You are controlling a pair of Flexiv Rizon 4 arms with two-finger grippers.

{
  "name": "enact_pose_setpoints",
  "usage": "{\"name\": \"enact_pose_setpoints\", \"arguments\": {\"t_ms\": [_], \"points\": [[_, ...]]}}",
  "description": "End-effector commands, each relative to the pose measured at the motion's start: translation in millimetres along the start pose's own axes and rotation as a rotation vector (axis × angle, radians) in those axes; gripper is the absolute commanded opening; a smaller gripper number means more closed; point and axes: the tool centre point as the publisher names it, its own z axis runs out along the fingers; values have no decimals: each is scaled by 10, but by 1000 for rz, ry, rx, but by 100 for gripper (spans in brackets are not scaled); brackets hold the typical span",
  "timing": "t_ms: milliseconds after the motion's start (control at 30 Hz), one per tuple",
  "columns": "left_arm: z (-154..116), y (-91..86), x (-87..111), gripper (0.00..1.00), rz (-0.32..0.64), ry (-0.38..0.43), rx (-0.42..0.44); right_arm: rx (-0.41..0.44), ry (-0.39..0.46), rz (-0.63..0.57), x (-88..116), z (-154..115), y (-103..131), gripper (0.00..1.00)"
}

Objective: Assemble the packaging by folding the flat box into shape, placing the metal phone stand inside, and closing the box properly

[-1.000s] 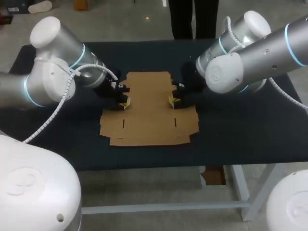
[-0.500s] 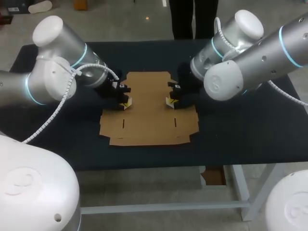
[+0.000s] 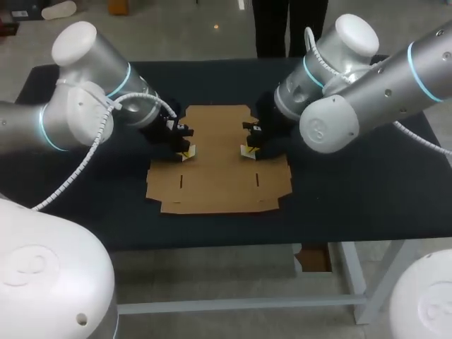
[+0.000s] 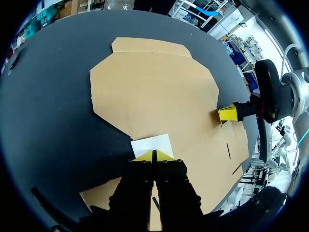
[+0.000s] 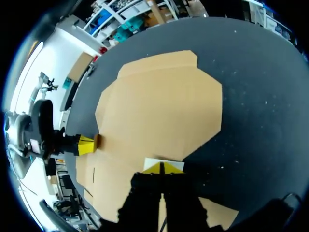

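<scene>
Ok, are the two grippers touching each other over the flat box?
Apart. In the head view the left gripper sits at the left side of the flat box, the right gripper at its right side, with bare cardboard between them.

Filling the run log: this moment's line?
flat box: unfolded on table | left gripper: fingers shut, box's left side | right gripper: fingers shut, box's right side | stand: unseen

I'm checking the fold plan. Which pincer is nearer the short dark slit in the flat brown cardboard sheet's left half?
Left. The left pincer is over the flat brown cardboard sheet just beyond that slit; the right pincer is across the sheet, beyond the other slit.
</scene>
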Motion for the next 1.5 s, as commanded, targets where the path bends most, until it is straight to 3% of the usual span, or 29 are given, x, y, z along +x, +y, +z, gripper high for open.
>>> {"name": "enact_pose_setpoints", "arguments": {"t_ms": [33, 1100, 1500], "points": [[57, -35, 21, 0, -1, -11, -12, 6, -11, 1, 24, 41, 17, 0], [234, -43, 40, 0, -31, -103, -56, 51, -97, 24, -58, 223, -15, 0], [-24, -47, 12, 0, -64, -77, -29, -21, -12, 25, -112, -32, 31, 0]]}}
